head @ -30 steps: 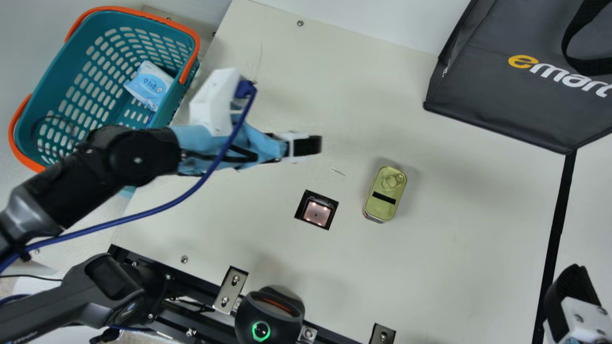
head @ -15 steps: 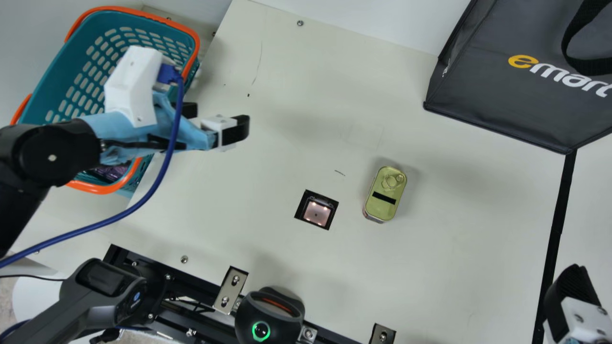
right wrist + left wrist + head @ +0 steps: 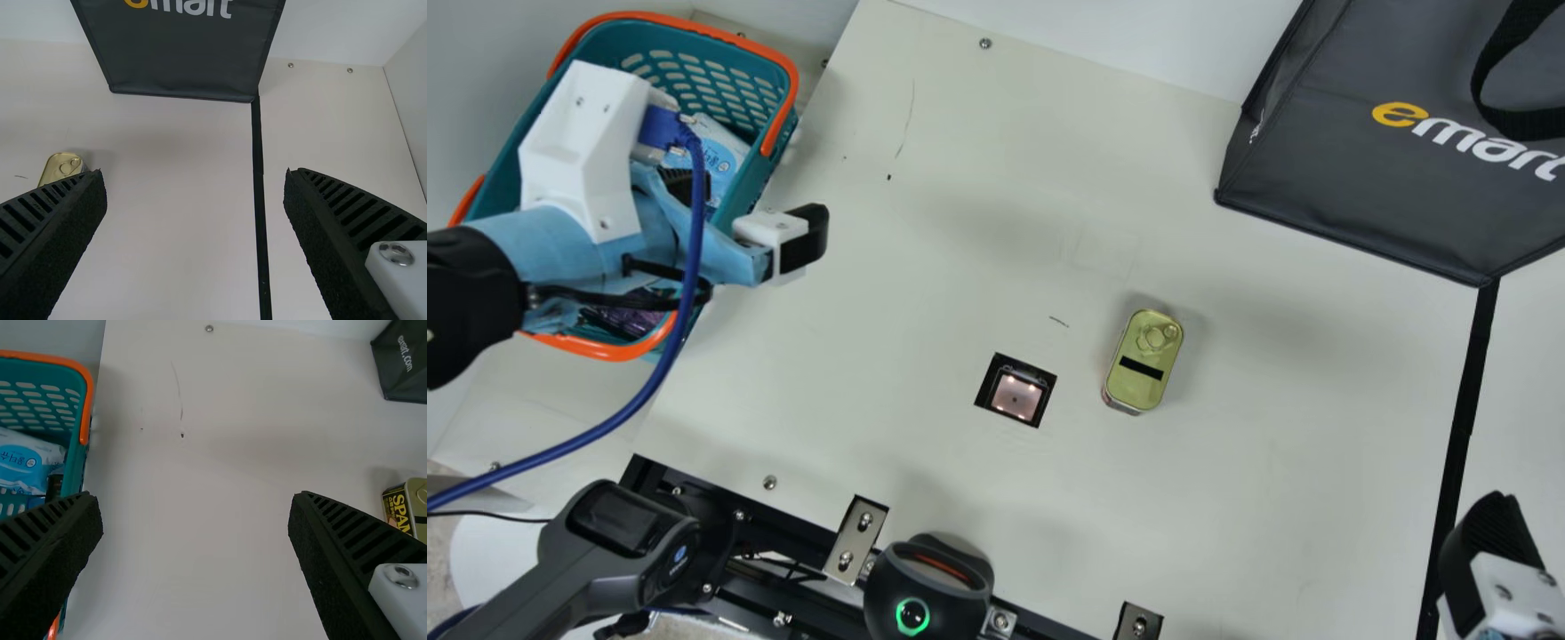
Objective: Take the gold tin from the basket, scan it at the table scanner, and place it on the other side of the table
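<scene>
1. The cream table (image 3: 1272,444) spreads between the basket (image 3: 786,68) at the left and a black strip (image 3: 1463,418) at the right; thin dark scratches and small screws mark its top.
2. Set into the surface, the square scanner (image 3: 1016,397) glows pinkish in a black cutout.
3. The gold tin (image 3: 1145,360) stands upright on the table near the scanner, on the side away from the basket.
4. A dark grey bag (image 3: 1334,187) sits at the far right, before a pale wall (image 3: 1103,44).
5. The left gripper (image 3: 756,210) hangs by the basket's inner rim, released, fingers wide apart. A blue-and-white packet (image 3: 725,147) lies inside the basket.
6. The right gripper (image 3: 1498,569), at the lower right, is also released, fingers spread.
</scene>
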Robot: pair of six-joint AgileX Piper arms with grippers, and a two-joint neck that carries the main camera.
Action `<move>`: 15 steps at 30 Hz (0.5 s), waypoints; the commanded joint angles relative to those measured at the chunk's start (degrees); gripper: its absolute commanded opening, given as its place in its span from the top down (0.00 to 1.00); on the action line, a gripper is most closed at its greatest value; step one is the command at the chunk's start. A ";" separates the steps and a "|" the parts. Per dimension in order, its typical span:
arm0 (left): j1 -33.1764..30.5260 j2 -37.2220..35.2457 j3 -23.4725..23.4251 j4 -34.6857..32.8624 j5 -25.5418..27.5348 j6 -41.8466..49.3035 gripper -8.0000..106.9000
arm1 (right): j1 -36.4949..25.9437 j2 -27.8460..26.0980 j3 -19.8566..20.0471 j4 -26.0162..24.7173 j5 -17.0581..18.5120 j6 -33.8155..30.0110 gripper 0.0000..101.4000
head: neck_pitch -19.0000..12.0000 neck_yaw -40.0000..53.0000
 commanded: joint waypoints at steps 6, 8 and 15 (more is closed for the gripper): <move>0.00 0.00 0.00 0.00 -0.01 0.00 0.15 | 0.00 0.00 0.00 0.00 0.00 0.00 0.06 | -1.66 -5.21; 0.00 0.00 0.00 0.00 0.11 0.00 0.15 | 0.00 0.00 0.00 0.00 0.00 0.00 0.06 | -1.66 -7.87; 0.00 0.00 0.00 0.00 0.11 0.00 0.15 | 0.00 0.00 0.00 0.00 0.00 0.00 0.06 | -1.66 -17.23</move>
